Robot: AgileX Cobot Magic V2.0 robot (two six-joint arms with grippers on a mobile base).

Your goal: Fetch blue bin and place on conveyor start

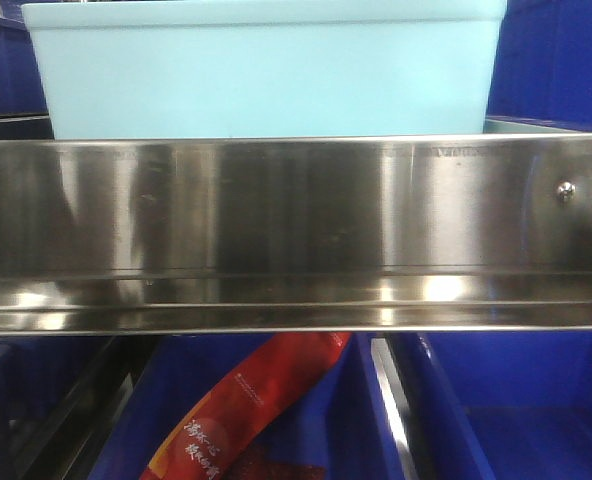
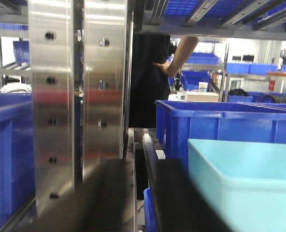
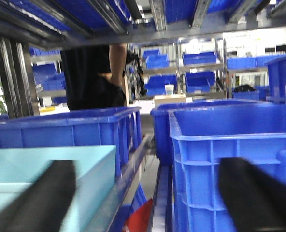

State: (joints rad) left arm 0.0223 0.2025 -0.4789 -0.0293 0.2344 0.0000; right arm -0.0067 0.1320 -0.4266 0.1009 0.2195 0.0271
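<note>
The blue bin [image 1: 266, 75], pale turquoise with smooth walls, sits on a shelf behind a steel rail. In the left wrist view the blue bin [image 2: 244, 188] fills the lower right. My left gripper [image 2: 139, 208] is open just left of it, and its right finger [image 2: 181, 203] lies alongside the bin's left wall. In the right wrist view the blue bin [image 3: 56, 166] is at the lower left. My right gripper [image 3: 148, 200] is wide open, its left finger [image 3: 36, 203] over the bin's right end and the other finger [image 3: 259, 198] before a dark blue crate. The conveyor start is out of view.
A stainless shelf rail [image 1: 296, 230] crosses below the bin. Dark blue ribbed crates [image 3: 230, 145] [image 2: 220, 125] stand beside and behind it. A steel upright [image 2: 78, 96] is close on the left. A red packet [image 1: 246, 410] lies in a lower crate. A person in black [image 3: 92, 77] stands beyond.
</note>
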